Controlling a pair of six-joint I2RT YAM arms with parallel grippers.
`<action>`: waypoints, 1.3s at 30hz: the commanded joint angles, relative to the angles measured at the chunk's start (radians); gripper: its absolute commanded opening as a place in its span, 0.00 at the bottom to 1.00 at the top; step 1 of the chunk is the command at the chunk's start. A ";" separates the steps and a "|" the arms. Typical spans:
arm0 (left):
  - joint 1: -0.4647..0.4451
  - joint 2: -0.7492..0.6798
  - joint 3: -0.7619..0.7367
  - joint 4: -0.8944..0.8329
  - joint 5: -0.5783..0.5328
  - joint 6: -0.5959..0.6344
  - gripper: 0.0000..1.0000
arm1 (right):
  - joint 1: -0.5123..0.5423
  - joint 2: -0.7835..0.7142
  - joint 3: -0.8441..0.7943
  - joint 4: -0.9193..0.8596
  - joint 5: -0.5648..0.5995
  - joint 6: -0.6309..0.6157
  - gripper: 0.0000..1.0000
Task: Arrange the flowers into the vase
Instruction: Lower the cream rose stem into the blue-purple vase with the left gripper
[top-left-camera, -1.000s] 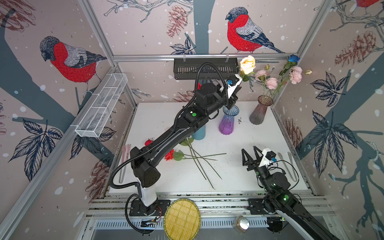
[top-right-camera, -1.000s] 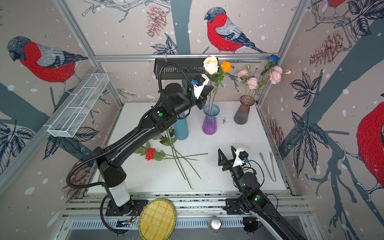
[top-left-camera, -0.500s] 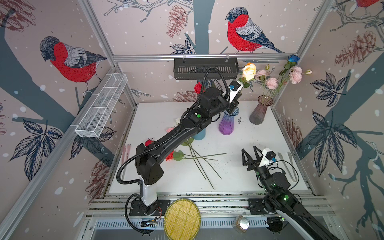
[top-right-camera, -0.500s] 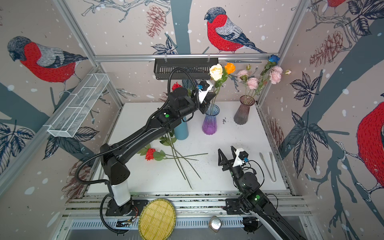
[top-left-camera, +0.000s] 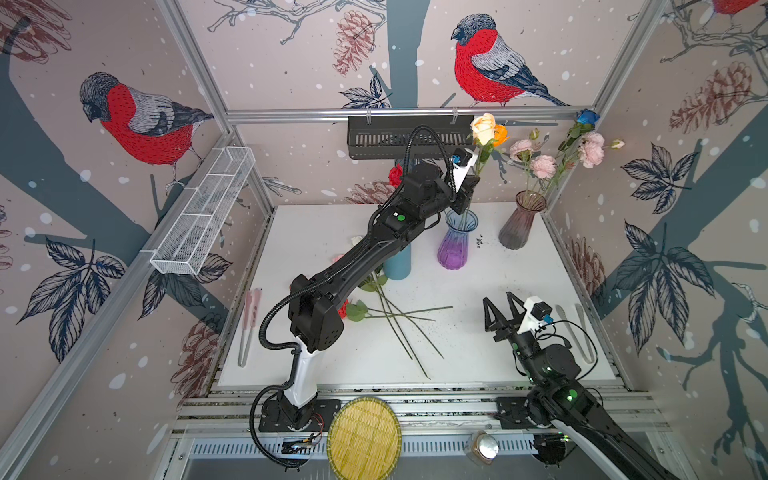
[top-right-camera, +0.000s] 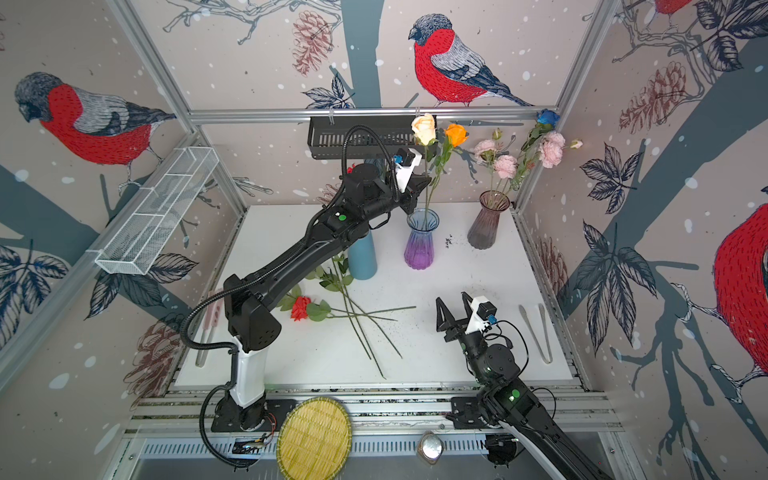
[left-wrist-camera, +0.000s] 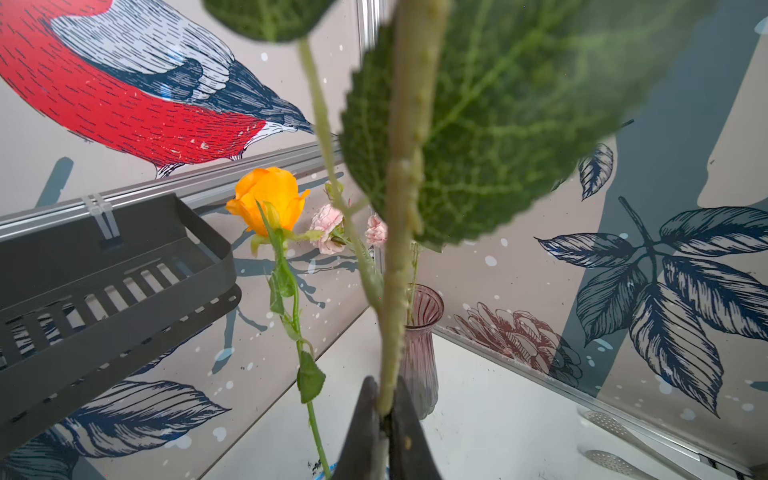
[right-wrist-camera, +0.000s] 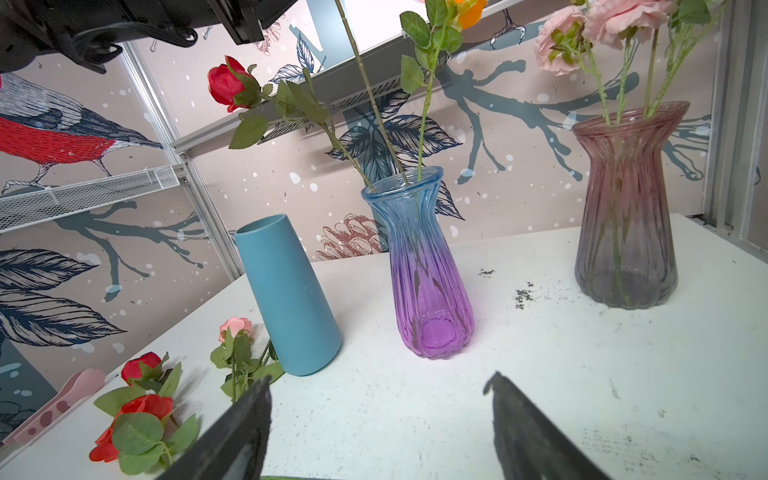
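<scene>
At the near right, the right gripper (top-left-camera: 500, 309) hovers over the white table (top-left-camera: 498, 353) with its jaws apart, holding nothing. Left of it, loose flowers (top-right-camera: 309, 309) lie on the table, red blooms pointing left and stems crossing. Beyond them stands a blue cone vase (right-wrist-camera: 286, 299), empty. Just to its right is the blue-to-purple glass vase (top-left-camera: 456, 245), holding a red rose (right-wrist-camera: 226, 85) and an orange rose (left-wrist-camera: 270, 199). Above its mouth the left gripper (left-wrist-camera: 384, 409) is clamped on the stem of a cream rose (top-right-camera: 424, 129), whose lower end enters the vase. At the far right, a smoky pink vase (top-left-camera: 521, 222) holds pink carnations (top-left-camera: 544, 166) and a blue rose (top-left-camera: 588, 117).
</scene>
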 joint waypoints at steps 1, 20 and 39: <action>0.012 0.023 0.046 -0.037 -0.002 -0.032 0.00 | 0.000 -0.001 -0.065 0.014 0.008 0.008 0.82; 0.061 0.182 0.315 -0.283 0.018 -0.097 0.07 | -0.002 -0.001 -0.078 0.030 0.011 0.005 0.82; 0.056 0.076 0.275 -0.328 0.008 -0.111 0.73 | -0.002 0.011 -0.087 0.049 0.004 -0.003 0.82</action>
